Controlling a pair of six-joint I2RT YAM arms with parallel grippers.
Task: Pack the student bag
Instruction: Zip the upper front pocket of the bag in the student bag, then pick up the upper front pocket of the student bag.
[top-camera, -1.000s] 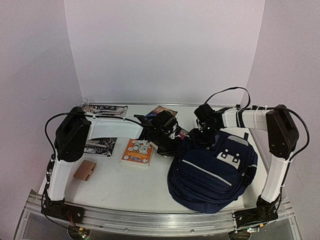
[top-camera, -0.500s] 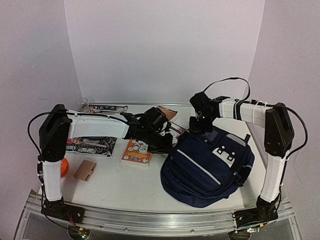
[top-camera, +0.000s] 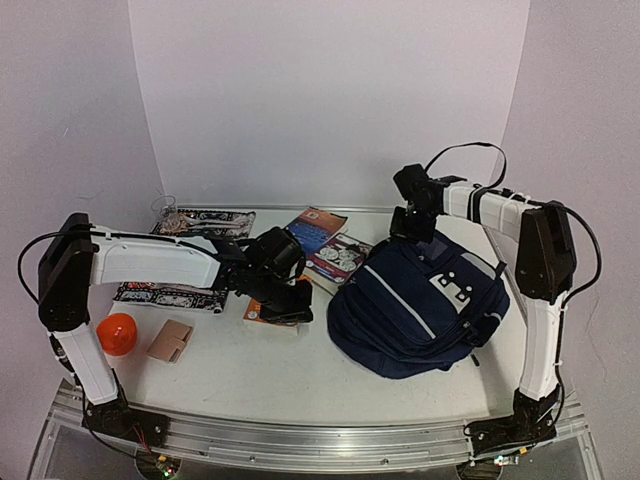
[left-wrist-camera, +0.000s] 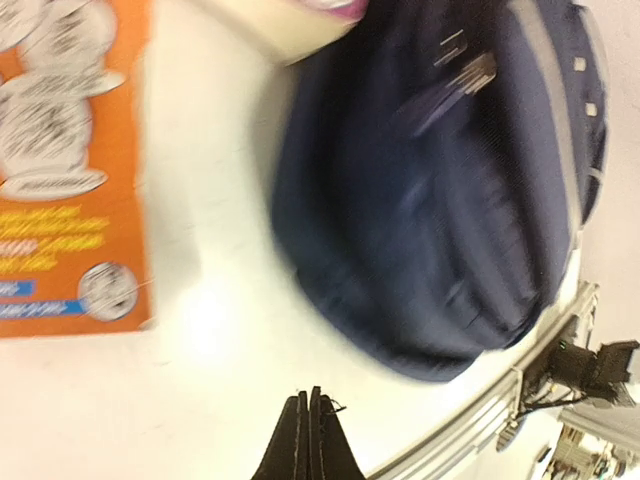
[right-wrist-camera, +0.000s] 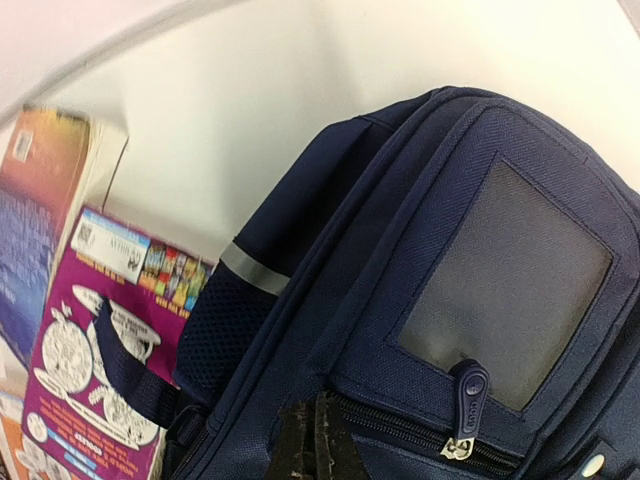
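Observation:
The student bag (top-camera: 420, 310), navy with grey stripes, lies on the right half of the table. My right gripper (top-camera: 410, 230) is at its far top edge. In the right wrist view that gripper (right-wrist-camera: 315, 408) is shut, its tips pinched into the bag's (right-wrist-camera: 420, 250) fabric just above a zipper with a blue pull (right-wrist-camera: 468, 395). My left gripper (top-camera: 298, 310) is left of the bag, low over an orange book (top-camera: 258, 312). In the left wrist view it (left-wrist-camera: 308, 398) is shut and holds nothing, above bare table, with the bag (left-wrist-camera: 450, 200) ahead and the orange book (left-wrist-camera: 60, 170) to the left.
A purple book (top-camera: 340, 255) and a blue-orange book (top-camera: 315, 228) lie by the bag's far left side. An orange ball (top-camera: 117, 333), a tan wallet (top-camera: 170, 340), a black patterned mat (top-camera: 165, 296) and a clear packet (top-camera: 205, 218) are at the left. A metal rail (top-camera: 320, 440) edges the front.
The right gripper shut and moved toward the back wall, and the bag slid and turned with it. The left arm drew back left from the bag to the orange book, uncovering the orange ball.

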